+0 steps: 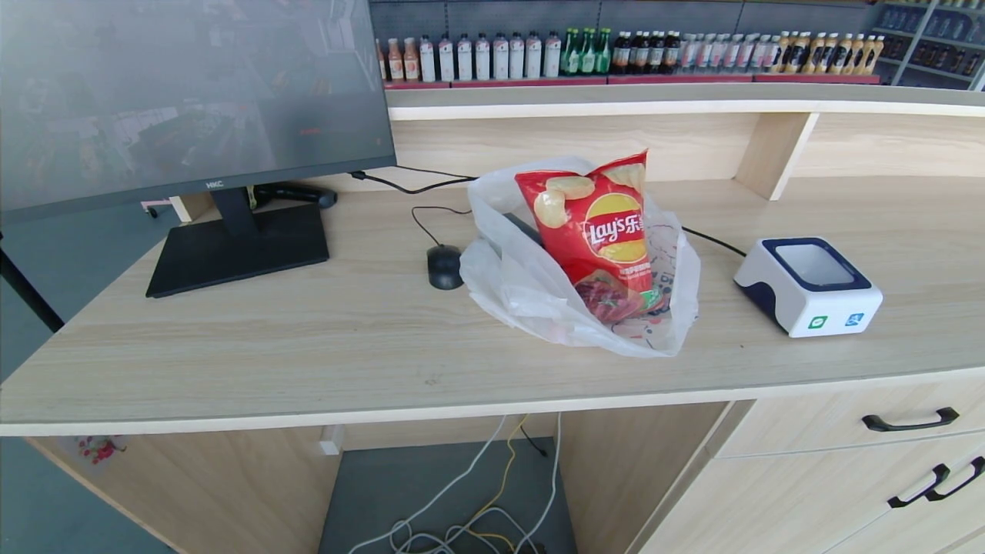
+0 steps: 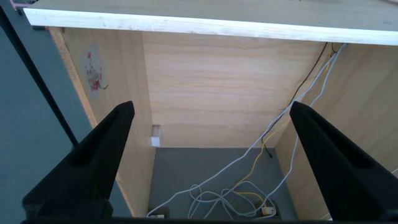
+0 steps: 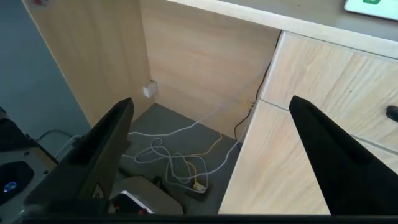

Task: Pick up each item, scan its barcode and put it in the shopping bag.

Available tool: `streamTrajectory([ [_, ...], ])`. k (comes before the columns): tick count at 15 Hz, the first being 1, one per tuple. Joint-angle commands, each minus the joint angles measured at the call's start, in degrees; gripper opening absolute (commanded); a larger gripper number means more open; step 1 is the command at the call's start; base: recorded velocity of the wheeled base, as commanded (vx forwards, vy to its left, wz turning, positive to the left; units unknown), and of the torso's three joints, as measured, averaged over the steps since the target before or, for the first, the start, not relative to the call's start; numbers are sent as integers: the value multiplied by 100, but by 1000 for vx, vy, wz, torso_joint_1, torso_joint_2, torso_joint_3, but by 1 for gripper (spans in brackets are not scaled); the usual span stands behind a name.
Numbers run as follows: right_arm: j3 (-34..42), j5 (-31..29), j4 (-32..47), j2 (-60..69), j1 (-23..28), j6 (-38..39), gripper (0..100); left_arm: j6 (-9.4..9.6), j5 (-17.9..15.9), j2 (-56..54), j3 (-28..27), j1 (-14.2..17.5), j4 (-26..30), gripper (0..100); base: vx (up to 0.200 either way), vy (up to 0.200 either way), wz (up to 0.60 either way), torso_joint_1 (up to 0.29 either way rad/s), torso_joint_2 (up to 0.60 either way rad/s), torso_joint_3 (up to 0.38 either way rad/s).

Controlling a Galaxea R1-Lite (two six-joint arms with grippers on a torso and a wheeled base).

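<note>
A red chips bag (image 1: 604, 231) stands upright inside the white plastic shopping bag (image 1: 539, 296) at the middle of the wooden counter. To its right sits the white and blue barcode scanner (image 1: 808, 285), window facing up. My left gripper (image 2: 211, 162) is open with nothing between its fingers, held low in front of the counter's edge and facing the knee space. My right gripper (image 3: 211, 162) is open and empty too, in front of the counter beside the drawer unit.
A monitor (image 1: 192, 92) on a black stand fills the counter's left. A black mouse (image 1: 445, 265) lies just left of the bag. Loose cables (image 1: 462, 515) trail under the counter. Drawers (image 1: 912, 422) are at the right. Bottles line the shelf behind.
</note>
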State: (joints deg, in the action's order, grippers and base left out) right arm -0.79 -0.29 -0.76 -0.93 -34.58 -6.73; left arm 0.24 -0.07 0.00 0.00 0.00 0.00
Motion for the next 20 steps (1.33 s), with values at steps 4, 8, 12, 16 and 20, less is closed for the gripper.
streamTrajectory([
  [4, -35, 117, 93, -865, 365, -4, 100, 2, -1, 0, 0, 0, 0, 100, 0, 0, 0, 0, 0, 0],
  [8, -44, 144, 102, -1612, 2096, -21, 100, 2, -1, 0, 0, 0, 0, 100, 0, 0, 0, 0, 0, 0],
  [12, -35, 91, 93, -1024, 3599, -30, 100, 2, 7, 0, 0, 0, 0, 100, 0, 0, 0, 0, 0, 0],
  [16, -17, 214, 32, -364, 3740, -241, 100, 2, -1, 0, 0, 0, 0, 100, 0, 0, 0, 0, 0, 0],
  [20, 79, 179, 40, -356, 3740, 93, 100, 2, -1, 0, 0, 0, 0, 100, 0, 0, 0, 0, 0, 0],
])
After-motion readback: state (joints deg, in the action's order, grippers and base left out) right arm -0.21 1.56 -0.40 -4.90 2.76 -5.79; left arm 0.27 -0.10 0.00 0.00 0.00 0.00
